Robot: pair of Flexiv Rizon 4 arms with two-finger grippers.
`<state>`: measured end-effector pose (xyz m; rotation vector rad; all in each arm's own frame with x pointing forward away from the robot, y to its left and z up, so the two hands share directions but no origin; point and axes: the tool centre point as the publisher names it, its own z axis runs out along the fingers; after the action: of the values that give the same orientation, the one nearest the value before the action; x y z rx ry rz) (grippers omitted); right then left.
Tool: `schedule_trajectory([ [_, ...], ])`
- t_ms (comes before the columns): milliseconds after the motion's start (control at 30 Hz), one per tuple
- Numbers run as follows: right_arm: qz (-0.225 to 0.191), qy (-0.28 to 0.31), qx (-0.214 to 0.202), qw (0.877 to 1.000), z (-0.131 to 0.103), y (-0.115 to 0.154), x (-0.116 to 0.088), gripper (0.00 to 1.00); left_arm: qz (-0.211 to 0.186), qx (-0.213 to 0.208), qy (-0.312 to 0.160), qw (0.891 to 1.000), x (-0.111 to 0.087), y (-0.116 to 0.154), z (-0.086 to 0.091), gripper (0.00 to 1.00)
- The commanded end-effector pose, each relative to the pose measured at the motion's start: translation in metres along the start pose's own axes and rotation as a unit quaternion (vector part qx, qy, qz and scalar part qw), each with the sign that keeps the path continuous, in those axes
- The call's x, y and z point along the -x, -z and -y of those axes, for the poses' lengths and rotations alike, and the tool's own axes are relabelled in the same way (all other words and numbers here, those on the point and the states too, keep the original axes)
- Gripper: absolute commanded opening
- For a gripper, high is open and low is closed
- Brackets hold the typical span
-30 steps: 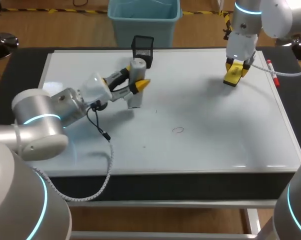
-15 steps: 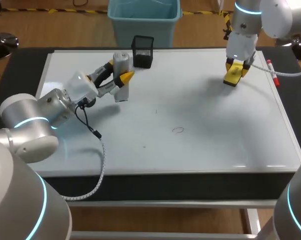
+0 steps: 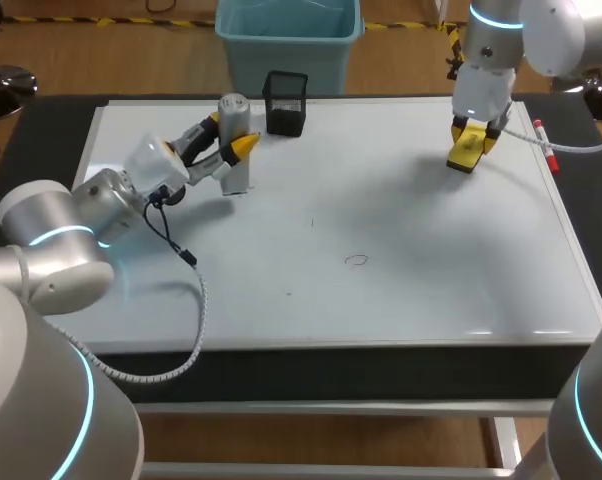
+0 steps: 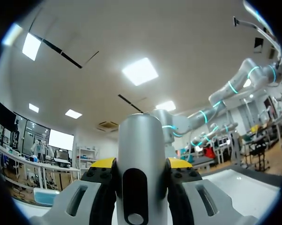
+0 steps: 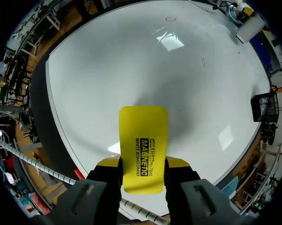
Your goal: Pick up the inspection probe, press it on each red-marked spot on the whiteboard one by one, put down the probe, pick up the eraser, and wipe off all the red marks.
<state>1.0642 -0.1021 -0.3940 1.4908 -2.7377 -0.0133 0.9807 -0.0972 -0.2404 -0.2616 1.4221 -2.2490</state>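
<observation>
Near the far left corner of the whiteboard (image 3: 401, 200), as seen from the head view, the inspection probe (image 3: 237, 172) is held upright in the left claw (image 3: 229, 135), whose yellow tips are pressed against it from two sides. It is held just beside the black mesh holder (image 3: 285, 103) at the far edge. Whether its base is resting on the board cannot be told. Toward the far right corner, the yellow eraser (image 3: 464, 155) is gripped by the right claw (image 3: 473, 135) and held low over the board. One small red ring mark (image 3: 356, 261) is seen near the middle of the board, toward the near edge, well apart from both claws.

From the left wrist view, the probe (image 4: 138, 140) is shown clamped between the fingers of the left claw (image 4: 140, 163), standing straight up ahead of them.

From the right wrist view, the eraser (image 5: 144, 140) is shown pinched between the fingers of the right claw (image 5: 143, 162), with the whiteboard (image 5: 155, 70) beyond it, the red mark (image 5: 170, 19) far ahead, and the mesh holder (image 5: 264, 107) off to one side.

The step in hand is judged to be the pressing of the probe on a red-marked spot. Next, the probe would need to be set down steadily and released, and the eraser brought across to the red mark, pressed flat and rubbed over it.
</observation>
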Motion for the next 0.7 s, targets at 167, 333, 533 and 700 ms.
schedule_trajectory([
  [167,-0.001,0.001,-0.001,1.0,0.0,0.001,-0.001,0.0,0.006,-0.003,0.004,1.0,0.004,0.002,0.004,0.0],
  [333,-0.001,0.001,-0.001,1.0,0.0,0.001,-0.001,0.0,0.006,-0.003,0.004,1.0,0.004,0.002,0.004,0.0],
  [533,-0.001,0.001,-0.001,1.0,0.0,0.001,-0.001,0.0,0.006,-0.003,0.004,1.0,0.004,0.002,0.004,0.0],
  [700,0.012,0.037,-0.004,0.999,-0.03,0.006,0.004,0.0,0.006,-0.003,0.004,1.0,0.004,0.002,0.004,0.0],
])
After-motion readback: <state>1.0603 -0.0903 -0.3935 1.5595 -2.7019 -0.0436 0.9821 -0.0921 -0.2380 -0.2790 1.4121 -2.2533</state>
